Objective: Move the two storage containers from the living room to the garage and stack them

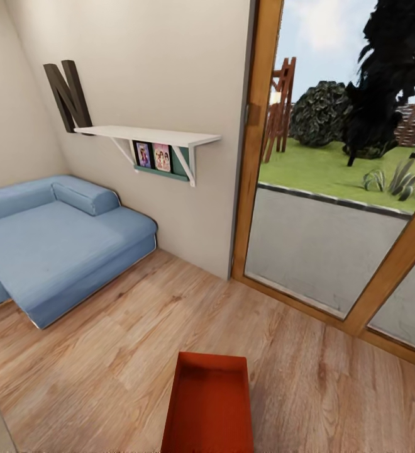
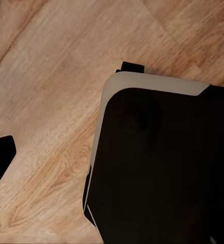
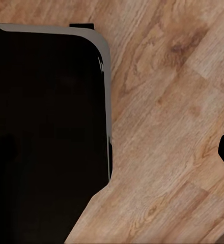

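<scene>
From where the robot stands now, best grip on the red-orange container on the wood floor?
Probably the storage container takes a grip on its two long side walls, one gripper per wall, coming down from above. It sits upright and open-topped straight ahead on the wood plank floor, long axis pointing away from the robot, so both thin rims are exposed left and right. The near wall is cut off by the head view.

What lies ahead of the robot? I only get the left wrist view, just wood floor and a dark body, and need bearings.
Observer: A red-orange box sits low in front of the robot, open top up, over the plank floor.
Operator: Which room is this?
Observer: A blue sofa stands left against a cream wall, under a white shelf.
Operator: Any way out nearby?
Observer: To the right, a wood-framed glass door looks onto lawn and trees.
</scene>
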Controlling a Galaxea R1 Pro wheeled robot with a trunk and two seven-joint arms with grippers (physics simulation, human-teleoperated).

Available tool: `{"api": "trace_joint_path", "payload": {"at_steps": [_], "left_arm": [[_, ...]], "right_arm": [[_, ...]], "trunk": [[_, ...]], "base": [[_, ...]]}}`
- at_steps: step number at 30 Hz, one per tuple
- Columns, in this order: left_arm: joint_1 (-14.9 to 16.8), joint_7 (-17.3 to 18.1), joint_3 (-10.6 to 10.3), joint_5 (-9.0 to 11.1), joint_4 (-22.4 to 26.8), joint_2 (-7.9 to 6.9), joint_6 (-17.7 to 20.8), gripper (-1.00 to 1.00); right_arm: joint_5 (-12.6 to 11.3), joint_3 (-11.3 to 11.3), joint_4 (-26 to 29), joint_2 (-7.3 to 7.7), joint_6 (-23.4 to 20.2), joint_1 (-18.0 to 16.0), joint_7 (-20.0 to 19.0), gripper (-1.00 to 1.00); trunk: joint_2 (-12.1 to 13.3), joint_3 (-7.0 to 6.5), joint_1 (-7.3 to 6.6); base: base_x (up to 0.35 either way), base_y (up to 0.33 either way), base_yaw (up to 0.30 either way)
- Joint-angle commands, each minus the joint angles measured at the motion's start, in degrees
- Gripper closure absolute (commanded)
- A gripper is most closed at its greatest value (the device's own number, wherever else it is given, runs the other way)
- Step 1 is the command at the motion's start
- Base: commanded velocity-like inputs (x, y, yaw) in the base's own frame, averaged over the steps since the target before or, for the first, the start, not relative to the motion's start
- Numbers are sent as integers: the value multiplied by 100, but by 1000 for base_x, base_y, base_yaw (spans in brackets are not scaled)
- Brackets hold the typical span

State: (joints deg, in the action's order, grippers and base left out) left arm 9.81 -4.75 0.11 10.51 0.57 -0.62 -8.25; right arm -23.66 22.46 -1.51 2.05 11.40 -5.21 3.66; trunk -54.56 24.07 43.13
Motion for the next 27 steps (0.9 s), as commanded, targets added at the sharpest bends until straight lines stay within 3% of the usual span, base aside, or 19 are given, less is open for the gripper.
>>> {"api": "trace_joint_path", "payload": {"at_steps": [1,27], "left_arm": [[3,-3,-3,30,-4,1,-19,-100],[3,-5,-3,30,-4,1,-19,-100]], "right_arm": [[-42,48,-16,-3,29,-6,3,-100],[-42,57,-16,-4,21,-6,3,-100]], "trunk": [[-4,15,0],[-4,255,0]], "base": [[0,0,0],[0,0,0]]}}
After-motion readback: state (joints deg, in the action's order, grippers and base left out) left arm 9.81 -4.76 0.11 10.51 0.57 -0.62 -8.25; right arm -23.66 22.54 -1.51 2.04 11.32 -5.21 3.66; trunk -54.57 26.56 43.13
